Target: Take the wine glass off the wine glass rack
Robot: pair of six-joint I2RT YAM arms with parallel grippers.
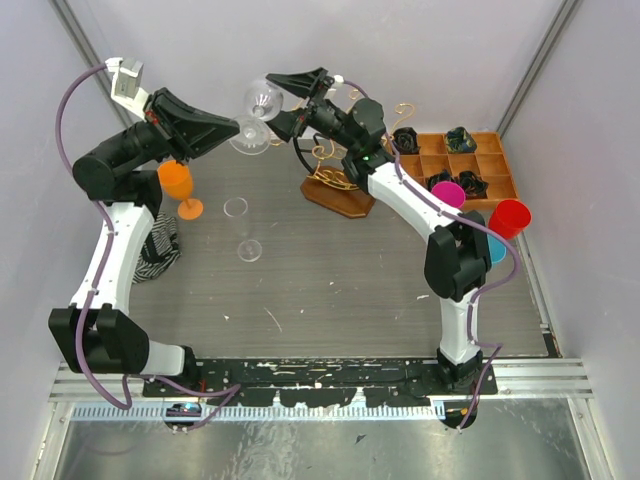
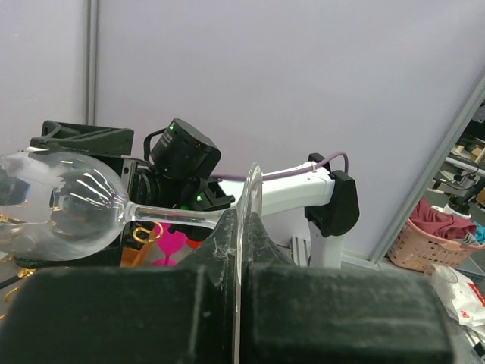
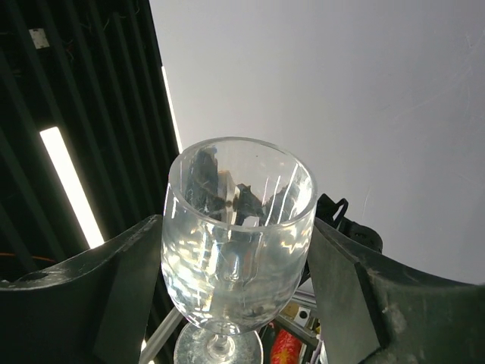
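Your left gripper (image 1: 238, 130) is pressed together on the foot of the wine glass (image 1: 262, 98), pinching that clear disc edge-on between its pads. The glass lies nearly level in the air, with its stem running from the foot towards your right arm. Your right gripper (image 1: 275, 102) is spread, with one finger (image 3: 125, 296) on each side of the bowl. You cannot tell from these views whether the fingers touch the bowl. The glass hangs to the left of the wine glass rack (image 1: 338, 182) and apart from it. The rack stands on the worktop (image 1: 330, 280) on its brown wooden base.
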